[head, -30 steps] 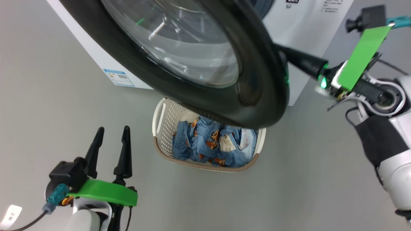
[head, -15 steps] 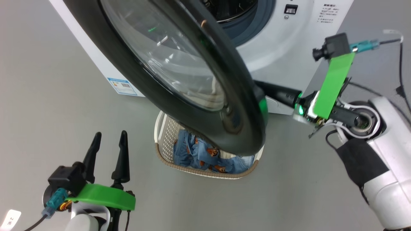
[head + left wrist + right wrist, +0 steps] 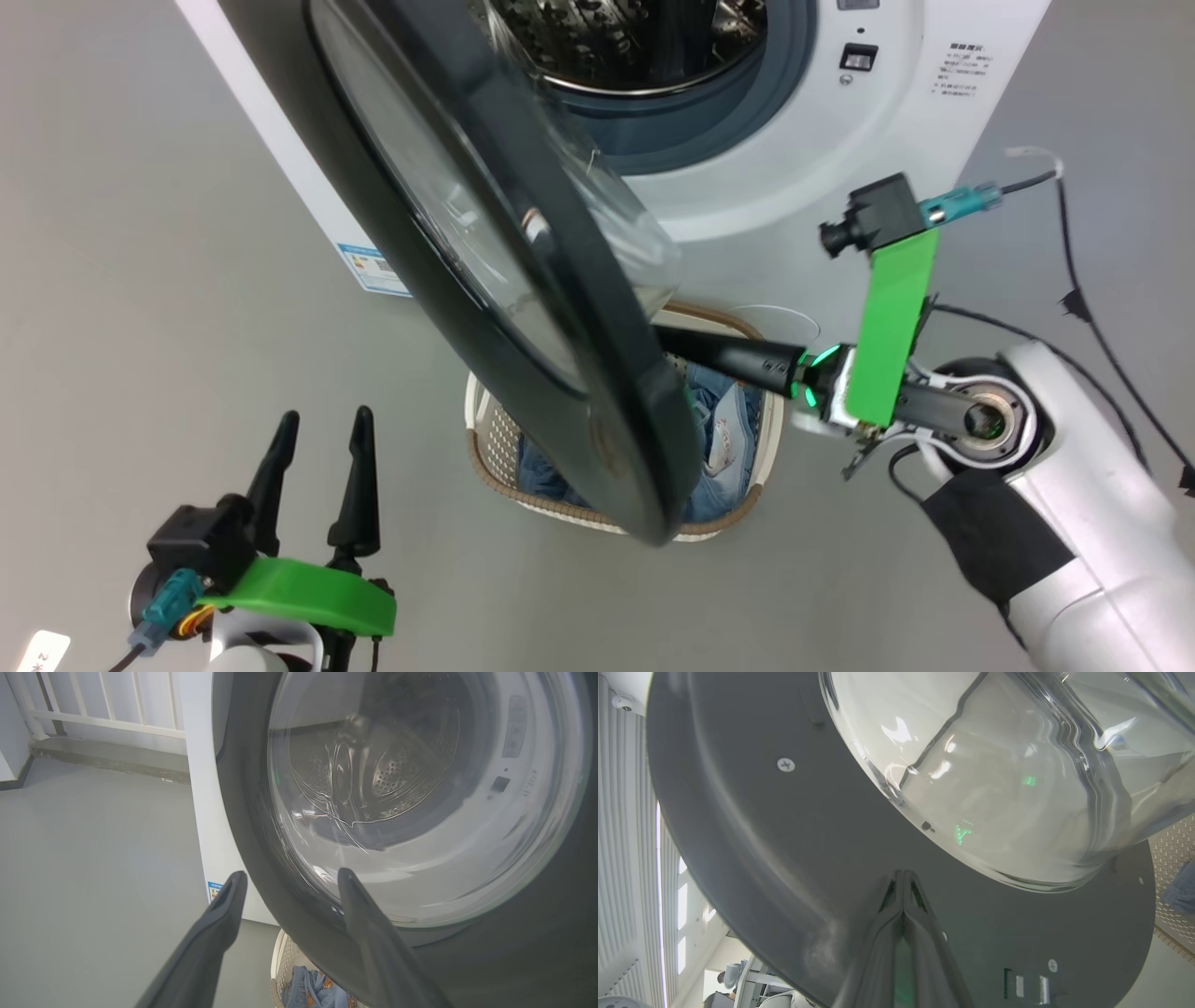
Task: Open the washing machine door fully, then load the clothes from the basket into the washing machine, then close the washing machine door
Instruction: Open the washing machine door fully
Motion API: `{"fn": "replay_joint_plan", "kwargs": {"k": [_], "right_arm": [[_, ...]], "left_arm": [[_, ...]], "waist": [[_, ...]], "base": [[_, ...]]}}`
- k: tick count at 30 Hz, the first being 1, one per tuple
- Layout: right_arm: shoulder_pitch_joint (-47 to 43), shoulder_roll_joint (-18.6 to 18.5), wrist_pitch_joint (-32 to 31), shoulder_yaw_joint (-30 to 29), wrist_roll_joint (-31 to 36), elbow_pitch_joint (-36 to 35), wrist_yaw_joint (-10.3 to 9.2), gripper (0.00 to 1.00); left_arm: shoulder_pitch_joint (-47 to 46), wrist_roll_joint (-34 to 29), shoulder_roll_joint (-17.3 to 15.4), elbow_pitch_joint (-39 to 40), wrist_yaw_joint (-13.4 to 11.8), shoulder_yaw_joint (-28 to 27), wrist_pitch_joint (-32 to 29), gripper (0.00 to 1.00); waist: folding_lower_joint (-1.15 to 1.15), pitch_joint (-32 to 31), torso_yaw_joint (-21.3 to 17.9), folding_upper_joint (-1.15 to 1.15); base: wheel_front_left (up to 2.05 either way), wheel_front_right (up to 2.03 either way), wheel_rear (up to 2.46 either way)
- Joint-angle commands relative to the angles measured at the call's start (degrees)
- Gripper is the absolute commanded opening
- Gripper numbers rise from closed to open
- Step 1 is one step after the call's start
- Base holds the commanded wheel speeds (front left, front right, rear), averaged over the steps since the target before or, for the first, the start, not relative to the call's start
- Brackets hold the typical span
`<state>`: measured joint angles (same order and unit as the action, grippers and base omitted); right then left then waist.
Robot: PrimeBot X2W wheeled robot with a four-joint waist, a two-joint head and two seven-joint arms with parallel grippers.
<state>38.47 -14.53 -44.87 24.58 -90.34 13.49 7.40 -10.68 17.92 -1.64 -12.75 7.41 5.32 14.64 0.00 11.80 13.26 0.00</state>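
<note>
Washing machine door (image 3: 485, 271): round, with a black rim and a bulging glass window. It stands part-way open, hinged on the machine's left, and its free edge hangs out over the basket.
Step in hand: opening the door fully, by my reading. Loading has not begun.
Right end effector (image 3: 903, 877): clenched with nothing between its two fingers. The joined tips appear to press on the dark inner face of the door, just below the glass bowl.
Doing it well: push on the flat dark face, not on the curved glass, where the tips would likely slide. Follow the door's arc to the left around the hinge so the tips do not slip off the rim. Carry on until the door no longer covers the basket or the drum mouth.
Left end effector (image 3: 325, 418): released, fingers spread and holding nothing. It waits at the near left, facing the door's outer side, and should probably stay clear of the swing.
Basket (image 3: 499, 434): cream with a brown rim, on the floor (image 3: 187, 280) just in front of the washing machine (image 3: 794, 233), half hidden under the door.
Clothes (image 3: 728, 425): a crumpled blue heap inside the basket.
Drum (image 3: 635, 37): steel and perforated, set behind a grey-blue rubber ring (image 3: 747, 103). No clothes show in the visible part.
</note>
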Motion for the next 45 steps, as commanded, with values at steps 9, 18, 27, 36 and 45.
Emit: {"fn": "replay_joint_plan", "kwargs": {"k": [9,18,27,36,45], "right_arm": [[-2.9,3.6,-1.2,3.2,0.0,-3.8,0.09,0.0],[-4.3,5.2,-1.2,4.3,0.0,-4.0,0.09,0.0],[-5.5,4.5,0.2,3.5,0.8,-3.7,0.09,0.11],[-8.5,2.7,3.5,2.5,1.7,-4.2,0.09,1.0],[-13.7,-0.7,8.0,0.6,2.0,-4.9,0.09,1.0]], "left_arm": [[0.7,-0.5,-1.2,0.8,0.1,-1.2,0.4,1.0],[1.5,-0.7,-1.2,0.5,0.1,-0.9,0.4,1.0],[2.2,-0.6,-1.2,0.4,0.1,-1.0,0.4,1.0],[2.6,-1.7,-1.8,0.4,0.1,-1.3,0.4,1.0],[4.0,-1.8,-2.4,0.8,0.1,-2.9,0.4,1.0]], "waist": [[0.0,-1.6,1.2,0.0],[0.0,-3.0,1.7,0.0],[0.0,-3.9,-0.1,0.0],[0.0,-4.7,-3.6,0.0],[0.0,-5.4,-6.8,0.0]], "base": [[0.0,0.0,0.0],[0.0,0.0,0.0],[0.0,0.0,0.0],[0.0,0.0,0.0],[0.0,0.0,0.0]]}}
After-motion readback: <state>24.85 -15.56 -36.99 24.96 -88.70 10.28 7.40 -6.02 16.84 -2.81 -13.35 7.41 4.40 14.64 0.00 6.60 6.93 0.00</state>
